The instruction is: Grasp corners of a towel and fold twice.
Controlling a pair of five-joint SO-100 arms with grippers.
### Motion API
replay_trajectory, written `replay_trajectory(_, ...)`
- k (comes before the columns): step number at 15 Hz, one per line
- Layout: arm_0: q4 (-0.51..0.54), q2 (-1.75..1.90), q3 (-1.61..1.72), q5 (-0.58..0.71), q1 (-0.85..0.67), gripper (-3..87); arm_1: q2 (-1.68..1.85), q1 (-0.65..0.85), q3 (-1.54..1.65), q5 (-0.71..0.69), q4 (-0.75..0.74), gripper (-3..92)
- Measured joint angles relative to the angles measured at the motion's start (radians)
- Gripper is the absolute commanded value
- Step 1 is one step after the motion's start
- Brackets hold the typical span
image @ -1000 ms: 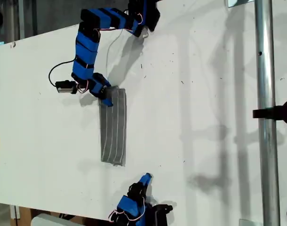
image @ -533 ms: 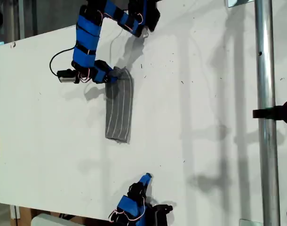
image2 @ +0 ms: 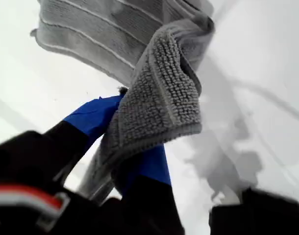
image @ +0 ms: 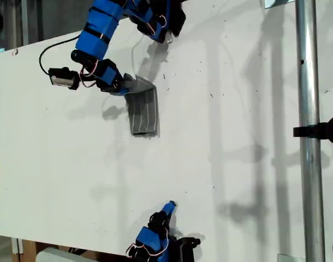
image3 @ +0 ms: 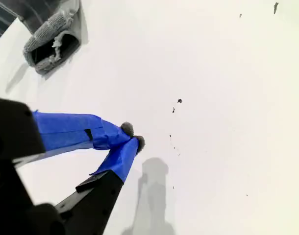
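Since a second ago the towel (image: 143,112) has gone from a long narrow strip stretched down the white table (image: 237,164) to a short, bunched shape: its far end, which lay near the middle of the table in the exterior view, has been drawn up toward the top of that view, and the cloth now covers about two-thirds of its former length. My first gripper (image: 124,87) has risen and swung toward the exterior view's left together with its blue arm (image: 95,38), dragging the upper end of the cloth with it. In the first wrist view my first gripper (image2: 135,147) is clamped on a corner (image2: 159,105) of the grey looped fabric, which drapes over the blue fingers (image2: 90,117), while the rest of the cloth with its thin white stripes (image2: 100,46) trails away onto the table. My second gripper (image: 167,207) has not moved: it sits near the bottom edge of the exterior view, well apart from the cloth, and in the second wrist view its blue tips (image3: 132,143) meet with nothing between them, the folded towel (image3: 54,36) seen end-on in the distance. No brand, label or writing can be read in any view.
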Motion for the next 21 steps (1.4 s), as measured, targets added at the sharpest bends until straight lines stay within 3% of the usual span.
replay_trajectory(4, 0.000, 0.000, 0.000, -0.005, 0.000, -2.8, -0.387, -0.081, -0.132, 0.017, -0.227, 0.0)
replay_trajectory(5, 0.000, 0.000, 0.000, -0.005, 0.000, -2.8, -0.420, -0.092, -0.135, 0.017, -0.284, 7.9)
replay_trajectory(6, 0.000, 0.000, 0.000, -0.005, 0.000, -2.8, -0.433, -0.103, -0.135, 0.009, -0.327, 26.4)
replay_trajectory(8, 0.000, 0.000, 0.000, -0.005, 0.000, -2.8, -0.430, -0.106, -0.181, 0.005, -0.339, 35.6)
replay_trajectory(9, 0.000, 0.000, 0.000, -0.005, 0.000, -2.8, -0.408, -0.106, -0.187, 0.005, -0.350, 50.5)
replay_trajectory(15, 0.020, 0.000, 0.000, -0.002, 0.000, -2.6, 0.158, -0.008, -0.141, -0.100, -0.390, -0.3)
replay_trajectory(18, 0.025, 0.000, 0.000, -0.012, -0.031, -2.7, 0.606, 0.043, 0.238, -0.025, -0.239, -0.3)
replay_trajectory(21, 0.025, 0.000, 0.000, -0.002, -0.086, -2.5, 1.230, 0.028, 0.838, 0.170, -0.103, -0.3)
